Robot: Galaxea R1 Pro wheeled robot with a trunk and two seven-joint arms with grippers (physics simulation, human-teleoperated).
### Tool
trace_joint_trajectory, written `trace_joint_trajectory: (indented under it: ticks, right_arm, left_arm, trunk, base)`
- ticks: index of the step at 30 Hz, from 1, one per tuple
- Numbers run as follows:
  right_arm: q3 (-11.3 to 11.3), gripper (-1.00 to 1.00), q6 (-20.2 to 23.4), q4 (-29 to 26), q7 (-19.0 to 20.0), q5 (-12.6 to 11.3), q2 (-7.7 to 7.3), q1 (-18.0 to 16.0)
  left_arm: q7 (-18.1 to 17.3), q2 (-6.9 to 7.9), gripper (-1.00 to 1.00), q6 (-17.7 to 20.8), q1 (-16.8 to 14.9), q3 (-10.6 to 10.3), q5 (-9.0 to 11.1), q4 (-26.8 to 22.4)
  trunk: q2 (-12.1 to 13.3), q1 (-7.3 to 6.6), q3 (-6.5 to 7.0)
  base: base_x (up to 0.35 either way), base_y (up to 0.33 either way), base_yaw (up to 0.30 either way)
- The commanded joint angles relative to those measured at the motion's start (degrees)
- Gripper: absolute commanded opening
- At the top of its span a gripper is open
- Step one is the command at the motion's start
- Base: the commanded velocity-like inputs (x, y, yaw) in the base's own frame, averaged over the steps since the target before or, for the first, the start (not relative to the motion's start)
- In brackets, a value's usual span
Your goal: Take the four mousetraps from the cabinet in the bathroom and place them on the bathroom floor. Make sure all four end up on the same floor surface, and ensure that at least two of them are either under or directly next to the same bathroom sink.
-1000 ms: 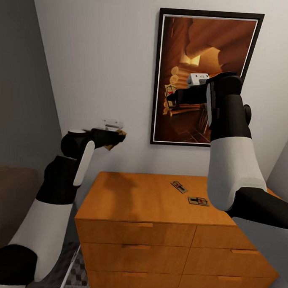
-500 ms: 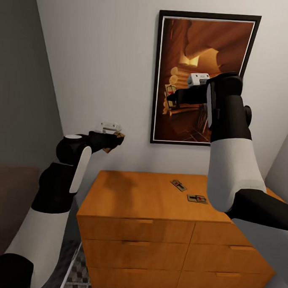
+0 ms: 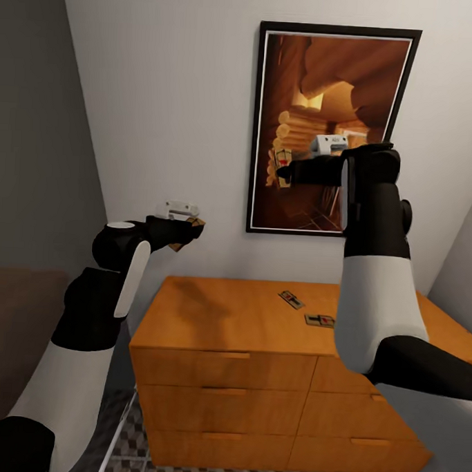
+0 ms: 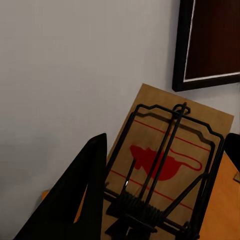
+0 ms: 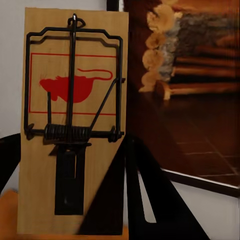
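We held one mousetrap (image 4: pixel 167 165) pinched in left gripper (image 3: pixel 188 228), another (image 5: pixel 75 125) in right gripper (image 3: pixel 284 168); two mousetraps (image 3: pixel 291 299) (image 3: pixel 319 320) lay near the middle of the cabinet top.

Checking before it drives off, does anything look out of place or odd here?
Nothing looks damaged. Two mousetraps lie askew on the cabinet top; the left gripper and right gripper each hold one raised near the wall.
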Motion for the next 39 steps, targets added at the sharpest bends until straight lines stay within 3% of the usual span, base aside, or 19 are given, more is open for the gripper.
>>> trace_joint_trajectory:
  ticks: [1,10,31,39]
  right_arm:
    - [-0.15,-1.00,0.20,-0.90,0.51,0.41,0.06,0.17]
    - [0.04,-1.00,0.20,-9.38,0.81,0.28,0.08,5.04]
    - [-0.01,-1.00,0.20,-10.49,0.84,0.56,0.01,10.29]
    - [0.16,-1.00,0.20,-10.53,0.84,0.62,0.06,13.33]
  left_arm:
    - [0.09,-0.02,-1.00,0.26,-0.05,0.04,0.32,-0.04]
    - [0.10,-0.02,-1.00,0.26,-0.01,0.09,0.62,-0.04]
    - [0.10,-0.02,-1.00,0.26,2.58,0.08,0.76,-0.07]
    - [0.07,0.06,-1.00,0.26,5.77,0.16,0.76,-0.12]
  trunk:
    - [-0.04,0.00,-0.08]
    - [-0.04,0.00,-0.08]
    - [-0.04,0.00,-0.08]
    - [-0.04,0.00,-0.08]
  base:
    - [-0.064,0.000,0.000]
    - [-0.224,-0.069,0.000]
    - [-0.293,-0.124,0.000]
    - [-0.179,-0.065,0.000]
